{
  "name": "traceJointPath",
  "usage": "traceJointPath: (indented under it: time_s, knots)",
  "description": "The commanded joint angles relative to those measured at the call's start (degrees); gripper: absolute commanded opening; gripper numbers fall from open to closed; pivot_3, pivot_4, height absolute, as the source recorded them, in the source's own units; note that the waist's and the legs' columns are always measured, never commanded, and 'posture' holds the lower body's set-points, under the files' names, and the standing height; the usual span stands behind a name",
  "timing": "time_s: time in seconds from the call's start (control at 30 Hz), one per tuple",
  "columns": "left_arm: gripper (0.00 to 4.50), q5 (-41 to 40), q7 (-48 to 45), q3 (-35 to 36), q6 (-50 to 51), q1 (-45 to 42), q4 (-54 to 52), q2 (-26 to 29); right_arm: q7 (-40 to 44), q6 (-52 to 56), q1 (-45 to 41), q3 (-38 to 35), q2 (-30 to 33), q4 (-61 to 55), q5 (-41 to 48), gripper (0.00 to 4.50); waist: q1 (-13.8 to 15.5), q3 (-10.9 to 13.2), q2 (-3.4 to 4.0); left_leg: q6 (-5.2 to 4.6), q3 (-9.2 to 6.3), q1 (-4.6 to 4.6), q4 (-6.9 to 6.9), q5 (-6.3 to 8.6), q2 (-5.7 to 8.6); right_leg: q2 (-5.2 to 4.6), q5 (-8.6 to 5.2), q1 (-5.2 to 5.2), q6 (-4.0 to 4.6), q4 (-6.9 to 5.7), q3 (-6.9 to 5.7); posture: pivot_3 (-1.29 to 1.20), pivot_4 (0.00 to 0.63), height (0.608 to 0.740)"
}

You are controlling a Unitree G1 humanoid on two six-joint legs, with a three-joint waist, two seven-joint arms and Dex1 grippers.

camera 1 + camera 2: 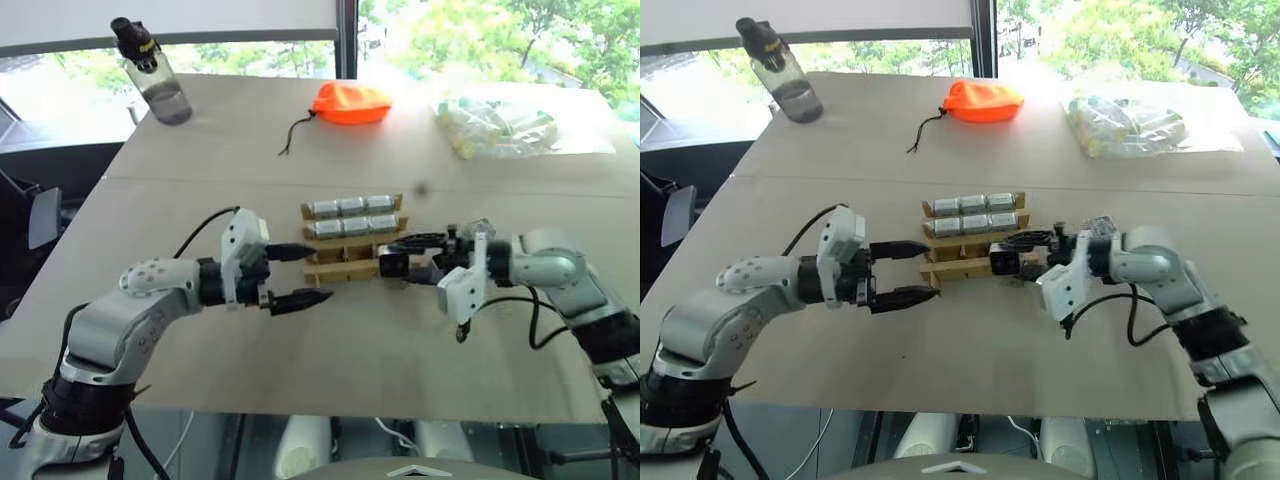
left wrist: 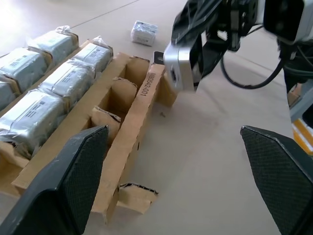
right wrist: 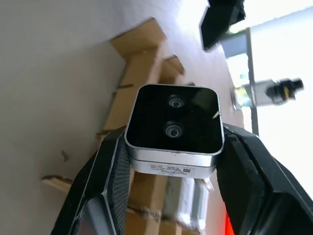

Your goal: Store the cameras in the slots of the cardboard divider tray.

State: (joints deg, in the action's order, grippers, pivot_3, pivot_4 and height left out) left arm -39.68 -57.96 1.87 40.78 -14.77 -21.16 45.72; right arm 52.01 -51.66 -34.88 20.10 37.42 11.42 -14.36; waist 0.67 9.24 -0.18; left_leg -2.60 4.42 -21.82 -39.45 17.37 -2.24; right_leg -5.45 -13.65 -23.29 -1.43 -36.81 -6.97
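From the head views, the tray (image 1: pixel 352 243) sits mid-table (image 1: pixel 300 340), its two far rows filled with six wrapped cameras (image 1: pixel 353 216) and its near row bare. The left gripper (image 1: pixel 298 275) hovers just left of the tray with its two fingers spread wide and nothing between them. The right gripper (image 1: pixel 400 257) reaches in from the right, pinched tight on a camera (image 1: pixel 392 265) that hangs at the tray's near right corner, close to the last slot. Farther back lie an orange pouch (image 1: pixel 350 102), a bottle (image 1: pixel 152 72) at the far left, and a clear bag (image 1: pixel 495 126) of yellowish items at the far right.

The left wrist view looks along the tray (image 2: pixel 142 105): wrapped cameras (image 2: pixel 68 78) fill the two rows away from the gripper, while the row nearest holds only cardboard dividers. The gripper's fingers (image 2: pixel 80 166) stand far apart, one over the tray's edge, the other over bare table. Beyond the tray's end, the right gripper holds its camera (image 2: pixel 180 71) above the table, and another wrapped camera (image 2: pixel 144 32) lies alone farther off.

In the right wrist view, the held camera (image 3: pixel 173 128) is clamped by its sides between the two fingers (image 3: pixel 110 178), dark two-lens face toward the wrist. Behind it is the tray (image 3: pixel 142 63), blurred, and beyond that the bottle (image 3: pixel 266 93).
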Motion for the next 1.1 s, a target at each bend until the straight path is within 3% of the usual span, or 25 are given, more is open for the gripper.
traceJointPath:
  time_s: [0.03, 0.37, 1.1]
  knots:
    - [4.5, -0.9, -0.1, -0.5, 2.8, -2.3, 0.0, 0.9, -3.8, -6.8, -7.0, 1.9, -3.1, 4.1, -5.4, 1.96, -0.3, 0.0, -0.05, 0.02, 0.01, 0.02, -0.01, -0.01, 0.0, 0.0, 0.0, 0.0, 0.0, -0.02, 0.01, 0.0, 0.15, 0.726]
    - [4.5, -0.9, -3.2, -1.4, 6.0, -4.8, 0.8, 3.0, -6.7, -13.8, -13.3, 8.1, -5.5, 9.3, -10.5, 1.96, -0.8, 0.1, -0.07, 0.15, -0.15, -0.03, -0.01, -0.09, 0.0, -0.02, 0.0, 0.01, 0.01, -0.04, -0.09, 0.0, 0.15, 0.726]
    - [4.5, 1.8, -4.2, -6.0, 4.8, -7.5, 2.8, 1.5, -9.0, -11.2, -17.9, 11.6, -10.6, 10.5, -12.2, 1.96, -1.3, 0.1, -0.08, 0.19, -0.16, -0.01, -0.01, -0.12, 0.0, -0.01, 0.0, 0.0, 0.02, -0.12, -0.08, 0.0, 0.15, 0.726]
